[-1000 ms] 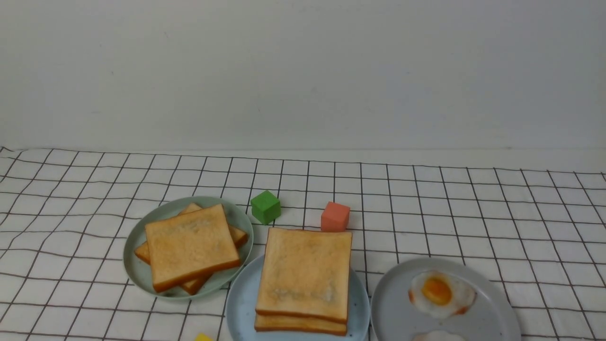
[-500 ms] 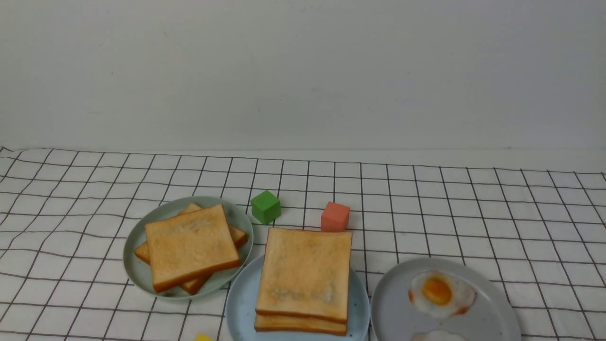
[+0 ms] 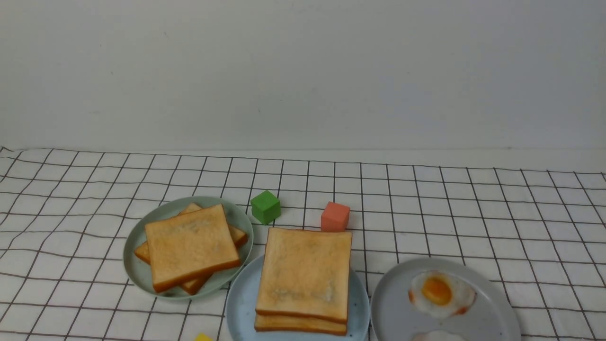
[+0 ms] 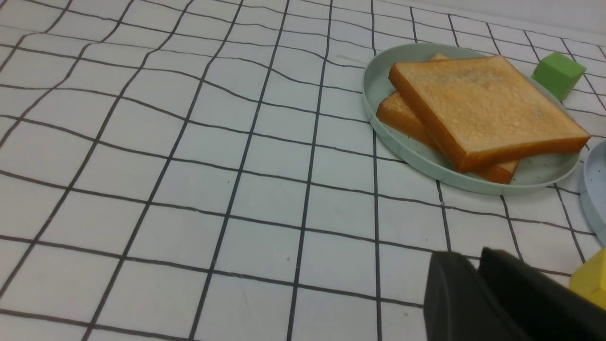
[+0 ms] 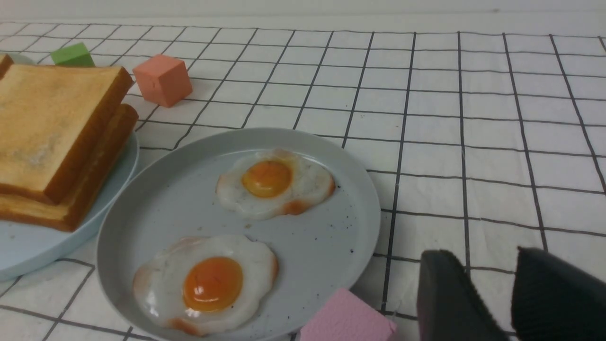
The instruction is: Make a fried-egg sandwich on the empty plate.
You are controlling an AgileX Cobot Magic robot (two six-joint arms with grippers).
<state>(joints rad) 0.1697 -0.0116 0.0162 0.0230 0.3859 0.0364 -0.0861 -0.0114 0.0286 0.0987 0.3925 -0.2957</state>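
Note:
Two toast slices (image 3: pixel 303 272) lie stacked on the light-blue plate (image 3: pixel 236 308), front centre; what lies between them is hidden. In the right wrist view the same stack (image 5: pixel 42 123) sits on that plate (image 5: pixel 28 251). Two fried eggs (image 5: pixel 272 182) (image 5: pixel 208 282) rest on a grey plate (image 5: pixel 331 227). My right gripper (image 5: pixel 483 258) hovers open over bare cloth beside the grey plate. My left gripper (image 4: pixel 471 255) has its fingers almost together, holding nothing, over the cloth short of the green plate (image 4: pixel 378 80). Neither gripper shows in the front view.
The pale green plate (image 3: pixel 137 270) holds a loose toast pile (image 3: pixel 189 244). A green cube (image 3: pixel 265 206) and a salmon cube (image 3: pixel 335 217) stand behind the plates. A yellow block (image 4: pixel 592 282) lies by my left gripper and a pink block (image 5: pixel 345 319) by the grey plate (image 3: pixel 393 308).

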